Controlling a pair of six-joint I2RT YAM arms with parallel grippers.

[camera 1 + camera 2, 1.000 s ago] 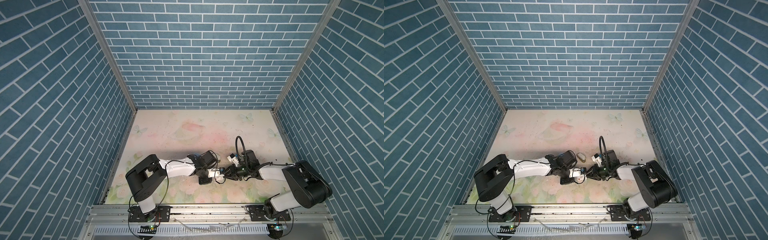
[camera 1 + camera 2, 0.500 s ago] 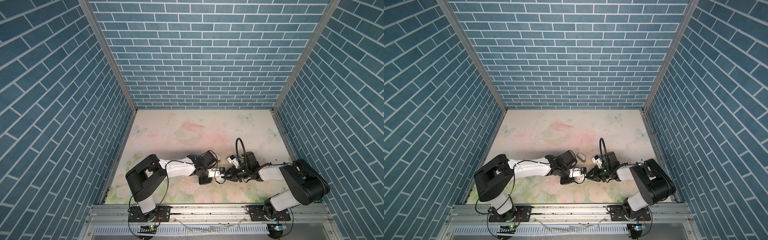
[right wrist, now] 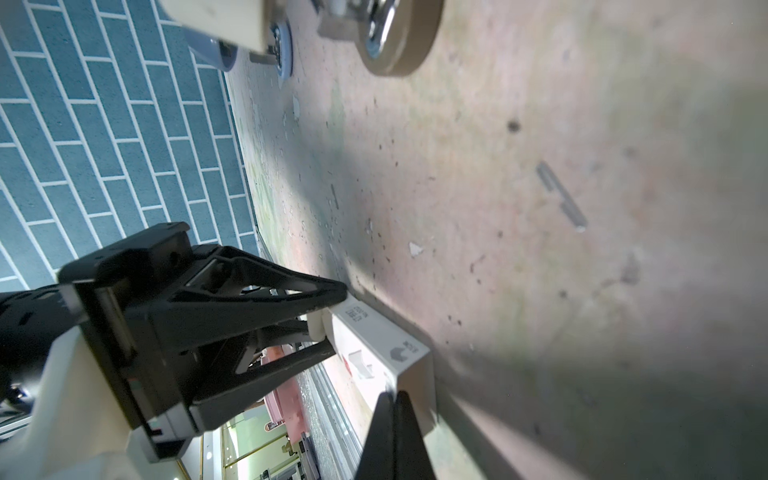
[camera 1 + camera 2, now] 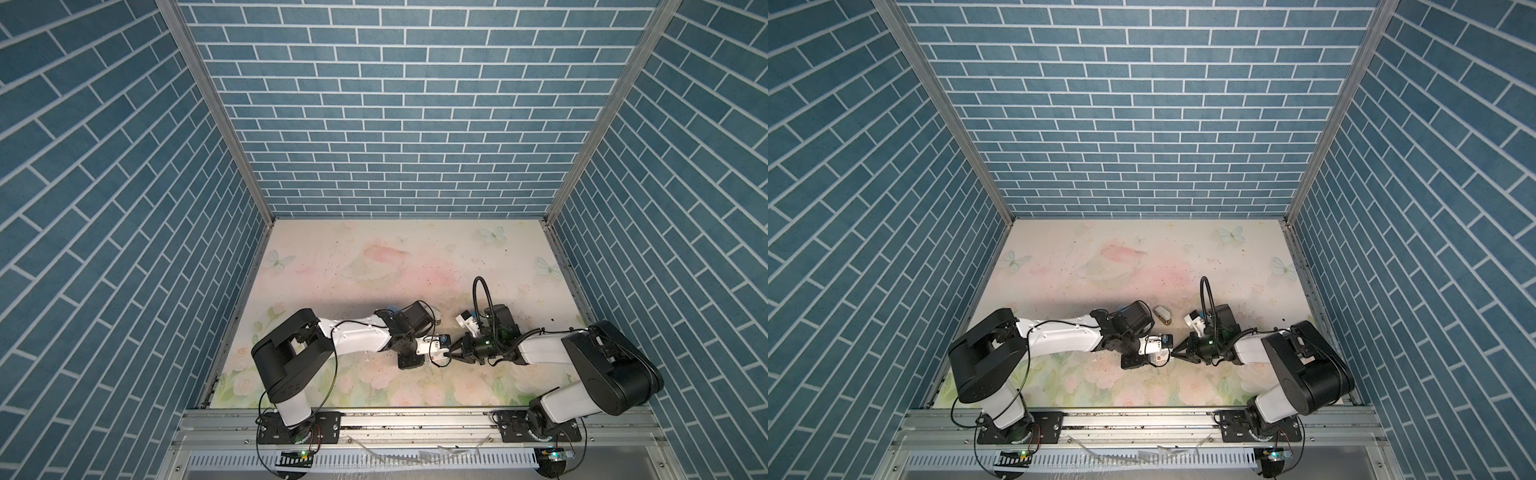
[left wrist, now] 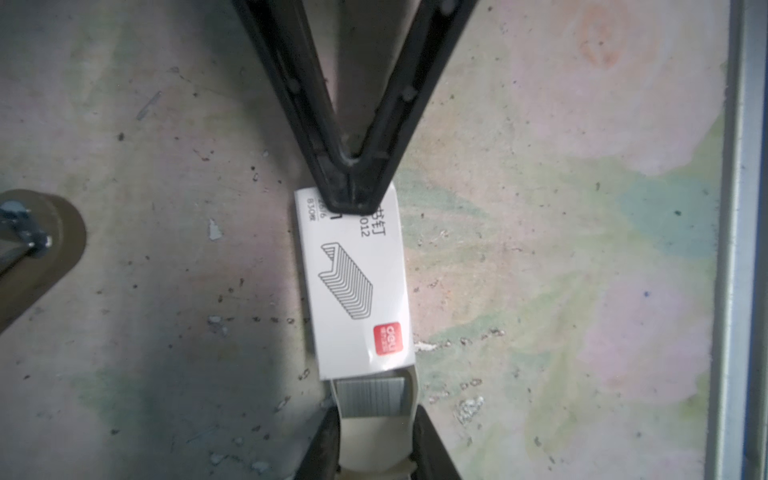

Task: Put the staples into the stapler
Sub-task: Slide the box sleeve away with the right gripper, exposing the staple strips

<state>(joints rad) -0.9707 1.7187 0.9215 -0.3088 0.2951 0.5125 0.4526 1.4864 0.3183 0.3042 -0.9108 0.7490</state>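
Left gripper (image 5: 374,419) clasped the cream tray (image 5: 374,453) by its side walls, the staples (image 5: 370,395) lying in it just past the mouth of the white sleeve (image 5: 357,282). Right gripper (image 5: 353,195) was closed tight, tips at the sleeve's far end; whether it pinched card was unclear. The staples looked light, stiff but brittle, best taken by their long sides. The stapler (image 4: 1163,315) stood near on the table (image 5: 540,208), loose strips (image 3: 561,195) lay about, and the sleeve covered most of the stack

Blue brick-patterned walls (image 4: 395,124), floral tabletop (image 4: 374,257) with printed butterflies (image 4: 492,235), dark specks (image 5: 120,136) scattered, aluminium front rail (image 4: 415,422).
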